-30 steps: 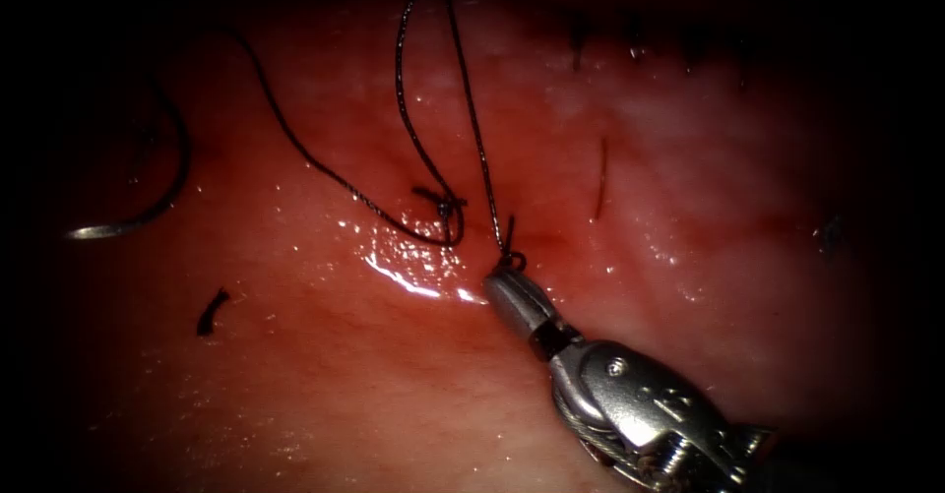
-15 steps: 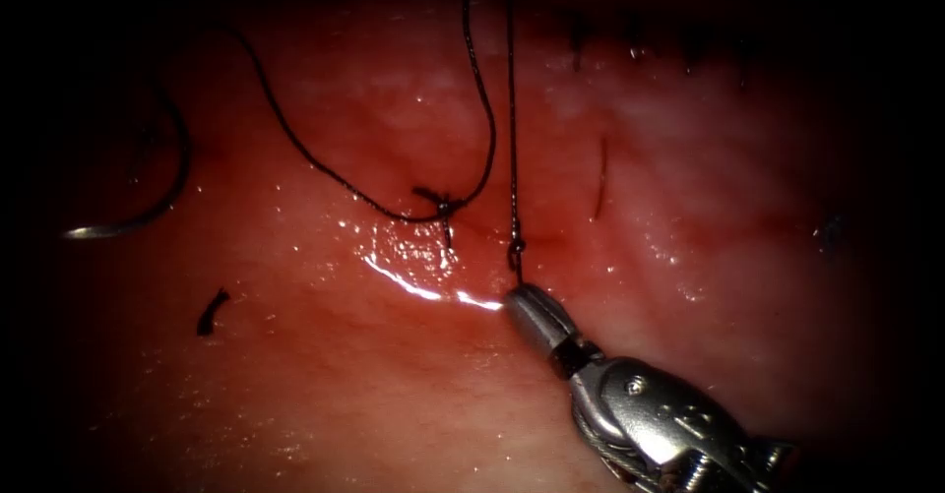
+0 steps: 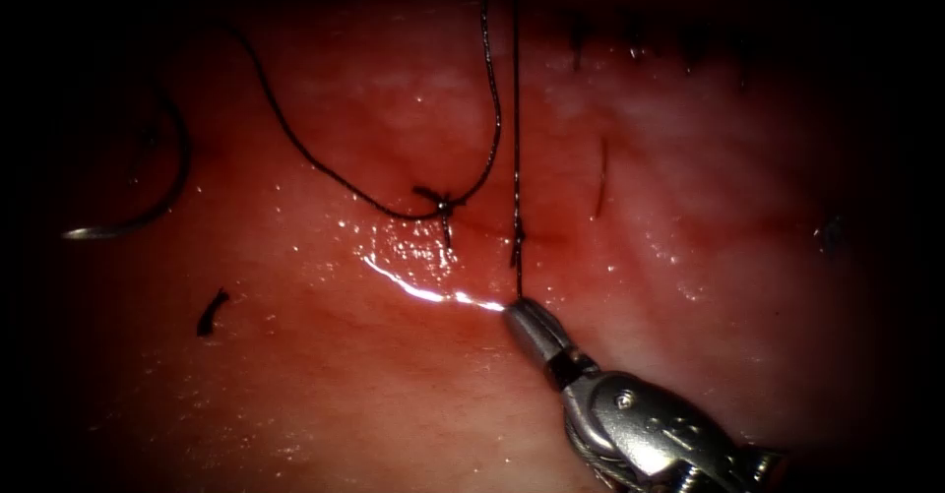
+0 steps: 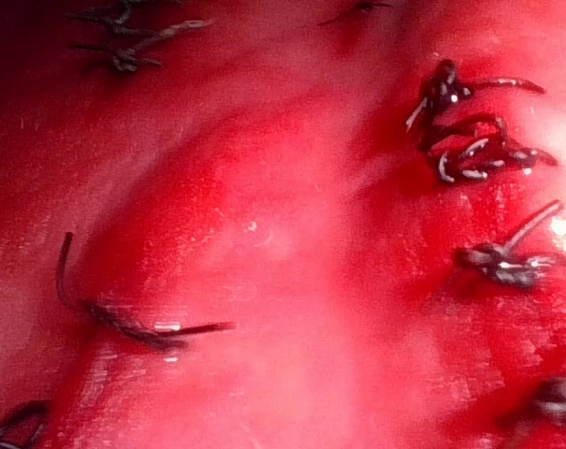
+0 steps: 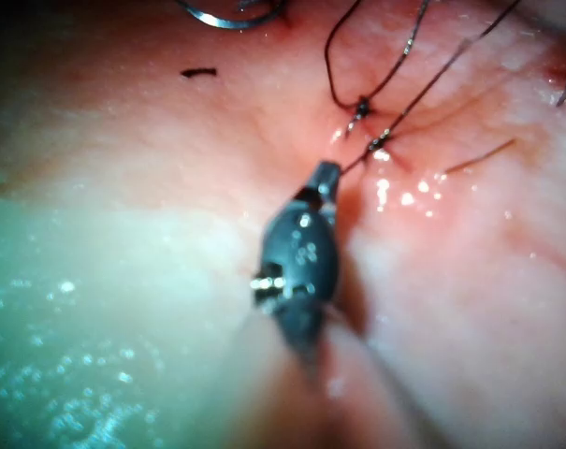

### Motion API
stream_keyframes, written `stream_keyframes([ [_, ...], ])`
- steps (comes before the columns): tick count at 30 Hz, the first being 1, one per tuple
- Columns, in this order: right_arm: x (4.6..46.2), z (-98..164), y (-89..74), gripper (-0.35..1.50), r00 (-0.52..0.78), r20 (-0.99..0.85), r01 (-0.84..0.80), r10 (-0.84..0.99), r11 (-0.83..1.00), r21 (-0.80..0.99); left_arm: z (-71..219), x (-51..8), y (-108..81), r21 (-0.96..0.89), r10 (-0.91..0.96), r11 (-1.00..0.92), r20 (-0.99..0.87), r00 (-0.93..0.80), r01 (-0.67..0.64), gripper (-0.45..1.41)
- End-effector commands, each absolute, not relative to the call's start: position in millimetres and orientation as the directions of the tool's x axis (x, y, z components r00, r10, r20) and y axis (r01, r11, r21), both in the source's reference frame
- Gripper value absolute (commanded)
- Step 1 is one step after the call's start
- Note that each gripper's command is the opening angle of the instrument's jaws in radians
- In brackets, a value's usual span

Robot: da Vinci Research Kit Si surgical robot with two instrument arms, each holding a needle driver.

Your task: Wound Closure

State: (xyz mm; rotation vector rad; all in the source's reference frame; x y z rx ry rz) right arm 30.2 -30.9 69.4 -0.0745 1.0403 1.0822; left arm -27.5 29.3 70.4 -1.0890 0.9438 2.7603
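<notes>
Gripping the thin dark thread [image 3: 516, 158] in my right arm's silver jaws [image 3: 520, 309], I hold it taut, rising straight away from the wet red tissue [image 3: 295, 355]. Since a second ago my tip has slid down and right of the small dark knot [image 3: 443, 203], and the slack loop there still curves upward. The curved steel needle [image 3: 148, 208] lies free on the tissue, far left of the knot, unmoved. A short cut thread end [image 3: 211, 312] lies below it.
</notes>
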Motion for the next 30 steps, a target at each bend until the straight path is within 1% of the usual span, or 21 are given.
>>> stream_keyframes([
  [1, 30.8, 70.0, -31.7, -0.35, 0.074, -0.721, -0.748, 0.688, 0.517, 0.416, 70.3, -28.1, 30.5, 0.528, -0.182, -0.813, -0.629, -0.756, -0.243, -0.45],
  [13, 31.1, 70.5, -33.1, -0.35, 0.108, -0.708, -0.745, 0.698, 0.528, 0.408, 69.9, -28.2, 32.0, 0.564, -0.191, -0.798, -0.573, -0.797, -0.214, -0.45],
  [20, 31.0, 70.7, -33.1, -0.35, 0.117, -0.702, -0.746, 0.703, 0.529, 0.405, 69.6, -28.1, 32.3, 0.563, -0.188, -0.797, -0.577, -0.795, -0.220, -0.45],
  [23, 30.8, 70.8, -32.4, -0.35, 0.101, -0.716, -0.741, 0.690, 0.533, 0.409, 69.5, -28.2, 31.0, 0.530, -0.200, -0.819, -0.621, -0.757, -0.218, -0.45],
  [25, 30.5, 70.7, -31.7, 0.26, 0.086, -0.725, -0.737, 0.684, 0.533, 0.415, 69.1, -28.2, 29.4, 0.487, -0.193, -0.846, -0.659, -0.727, -0.217, -0.45],
  [26, 30.1, 70.4, -31.2, 0.71, 0.069, -0.734, -0.720, 0.676, 0.543, 0.432, 68.3, -28.1, 27.7, 0.433, -0.182, -0.876, -0.704, -0.687, -0.212, -0.45],
  [27, 30.1, 70.4, -31.2, 0.71, 0.069, -0.734, -0.720, 0.676, 0.543, 0.432, 68.3, -28.1, 27.7, 0.433, -0.182, -0.876, -0.704, -0.687, -0.212, -0.45],
  [30, 29.4, 69.6, -30.7, 1.01, 0.063, -0.732, -0.706, 0.678, 0.549, 0.447, 66.4, -28.0, 24.3, 0.354, -0.183, -0.919, -0.769, -0.613, -0.171, -0.45],
])
